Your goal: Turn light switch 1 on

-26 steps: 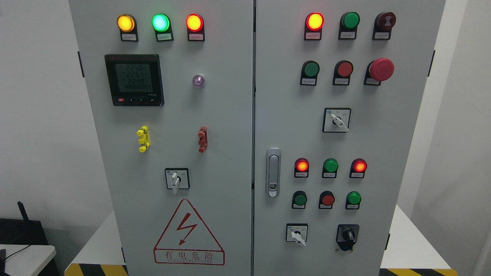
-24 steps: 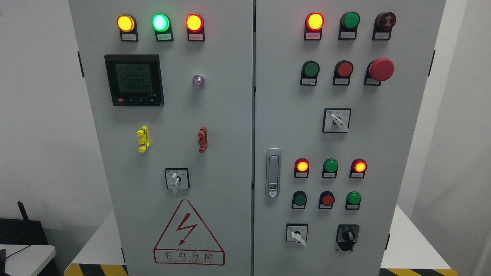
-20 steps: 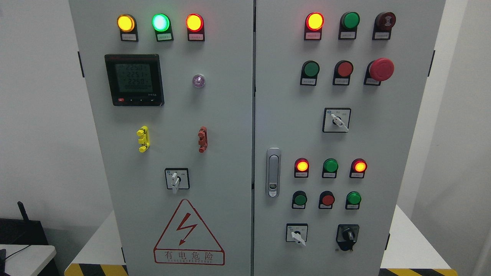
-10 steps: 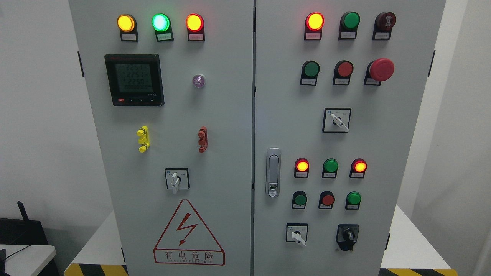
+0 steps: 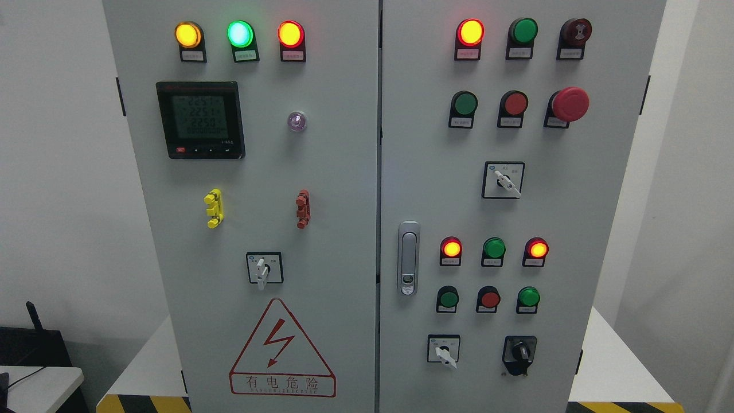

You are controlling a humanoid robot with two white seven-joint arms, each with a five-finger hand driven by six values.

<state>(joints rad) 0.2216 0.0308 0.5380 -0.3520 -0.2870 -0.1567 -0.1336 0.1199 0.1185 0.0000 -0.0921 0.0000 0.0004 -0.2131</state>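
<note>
the labels on this cabinet are too small to read, so i cannot tell which control is light switch 1. the likeliest are the rotary ones. the white selector on the left door (image 5: 264, 268) sits low on the left door (image 5: 321, 172), above the red warning triangle (image 5: 282, 350); its handle's long axis is near vertical and its tip points down, a touch left. on the right door (image 5: 573, 229), the upper selector (image 5: 503, 180) lies on a diagonal, tip pointing down and right. the lower selector (image 5: 443, 349) near the bottom points down and right too, and just beside it is a black knob (image 5: 519, 353) whose direction i cannot make out. two red lamps (image 5: 451, 248) glow above the lower selector with an unlit green lamp (image 5: 494, 248) between them. neither my left hand nor my right hand shows in the head view, so i cannot tell how their fingers stand.
</note>
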